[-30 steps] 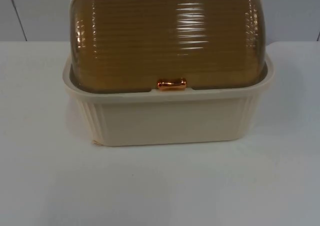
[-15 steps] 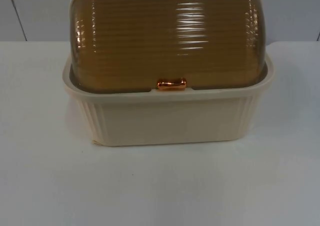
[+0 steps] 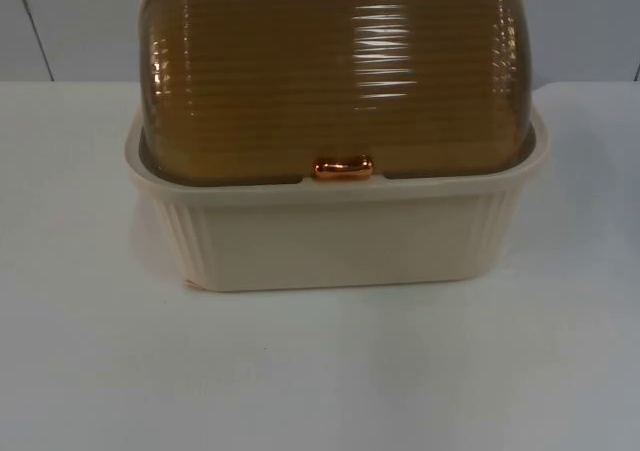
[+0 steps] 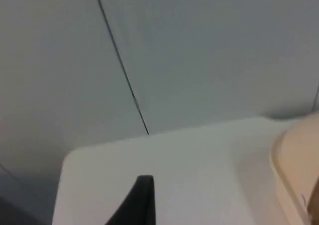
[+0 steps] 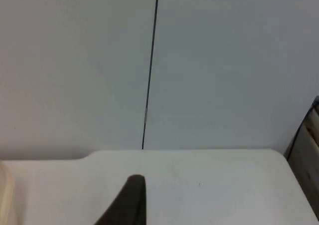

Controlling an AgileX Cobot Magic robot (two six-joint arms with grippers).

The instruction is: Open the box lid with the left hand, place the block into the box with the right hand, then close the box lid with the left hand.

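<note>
A cream ribbed box (image 3: 340, 236) stands in the middle of the white table in the top view. Its amber, ribbed, see-through lid (image 3: 335, 71) is down on the rim, with a small copper handle (image 3: 343, 168) at the front centre. I cannot make out anything through the tinted lid. My left gripper (image 4: 134, 205) waits high over the table to the left of the box, whose cream edge (image 4: 294, 170) shows beside it. My right gripper (image 5: 127, 202) waits over the table on the box's other side, apart from the box's cream edge (image 5: 4, 195).
The grey partition wall (image 3: 580, 21) closes the table behind the box, with a dark seam (image 5: 149, 70) in it. White table top (image 3: 320, 371) stretches in front of the box. A table corner (image 4: 67, 160) lies near the left gripper. A dark object (image 5: 306, 140) stands past the table's right end.
</note>
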